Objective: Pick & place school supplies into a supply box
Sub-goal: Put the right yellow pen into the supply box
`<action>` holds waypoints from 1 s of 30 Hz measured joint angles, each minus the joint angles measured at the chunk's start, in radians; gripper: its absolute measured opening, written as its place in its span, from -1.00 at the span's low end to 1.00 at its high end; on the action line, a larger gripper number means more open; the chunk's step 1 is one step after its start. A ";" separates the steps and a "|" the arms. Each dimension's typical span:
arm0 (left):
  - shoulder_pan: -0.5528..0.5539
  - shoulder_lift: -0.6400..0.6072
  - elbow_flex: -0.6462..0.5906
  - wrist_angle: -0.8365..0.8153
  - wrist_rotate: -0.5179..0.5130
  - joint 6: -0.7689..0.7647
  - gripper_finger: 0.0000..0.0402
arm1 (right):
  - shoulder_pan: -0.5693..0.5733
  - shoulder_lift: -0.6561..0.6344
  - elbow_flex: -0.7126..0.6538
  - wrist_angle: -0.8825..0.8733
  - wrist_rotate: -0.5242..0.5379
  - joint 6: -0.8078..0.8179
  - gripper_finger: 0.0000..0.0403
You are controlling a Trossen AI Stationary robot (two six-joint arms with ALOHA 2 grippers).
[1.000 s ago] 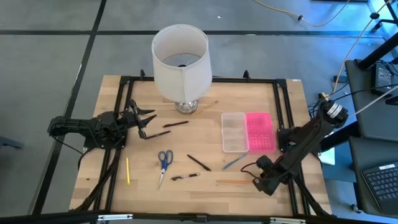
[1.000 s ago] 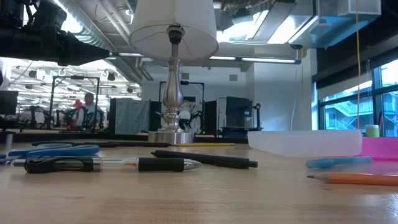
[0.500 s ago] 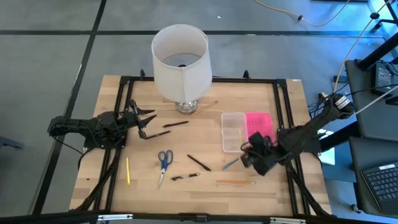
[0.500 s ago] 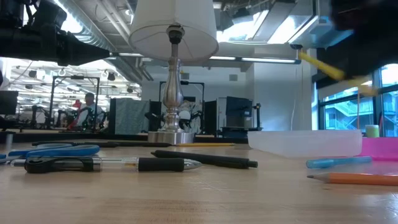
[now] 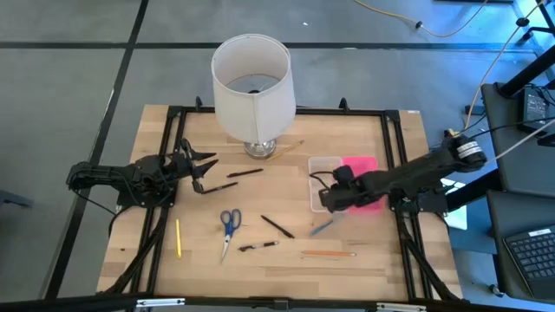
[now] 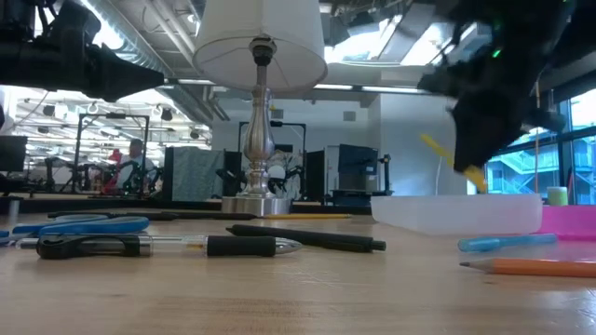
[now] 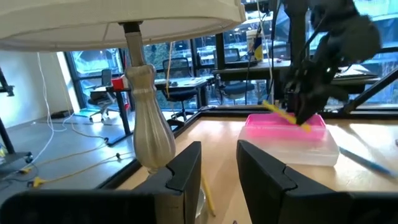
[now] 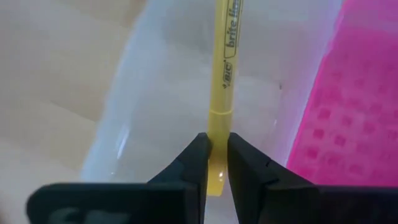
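My right gripper (image 5: pixel 334 194) hovers above the supply box, shut on a yellow highlighter (image 8: pixel 224 56). The box is a clear tray (image 5: pixel 321 170) with a pink lid (image 5: pixel 368 166) lying beside it. From the low view the highlighter (image 6: pixel 449 159) slants above the tray. On the wood lie blue-handled scissors (image 5: pixel 229 223), a yellow pencil (image 5: pixel 178 237), black pens (image 5: pixel 277 227) (image 5: pixel 258 246) (image 5: pixel 245 173), a blue pen (image 5: pixel 324 227) and an orange pencil (image 5: pixel 328 254). My left gripper (image 5: pixel 205 170) waits open at the left, touching nothing. My right gripper pinches the highlighter's thicker end piece (image 8: pixel 220 124) between its two fingers (image 8: pixel 198 163). They come slanting down from above, and the barrel sticks out sideways, across them. The highlighter is tilted and lifted clear, above the clear tray.
A white lamp (image 5: pixel 251 80) stands at the table's far middle, with a pencil (image 5: pixel 289 149) lying by its base. A black frame rail (image 5: pixel 392 147) runs along the table's edges. Bare wood lies between the lamp and the box.
My right gripper has swung from the table's near right corner toward the far edge and the left, turning as it went. It has carried the yellow highlighter clear of the table to above the clear tray. The jaws have stayed shut on it.
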 joint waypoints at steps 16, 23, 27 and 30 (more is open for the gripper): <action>0.000 0.000 0.000 0.000 0.000 -0.024 -0.51 | -0.118 0.156 0.000 -0.009 -0.161 -0.033 -0.73; 0.000 0.000 0.000 0.000 0.000 -0.024 -0.51 | -0.117 0.156 0.000 -0.009 -0.163 -0.033 -0.67; 0.000 0.000 0.000 0.000 0.000 -0.024 -0.51 | -0.117 0.156 0.000 -0.009 -0.163 -0.033 -0.61; 0.000 0.000 0.000 0.000 0.000 -0.024 -0.51 | -0.117 0.156 0.000 -0.009 -0.163 -0.033 -0.55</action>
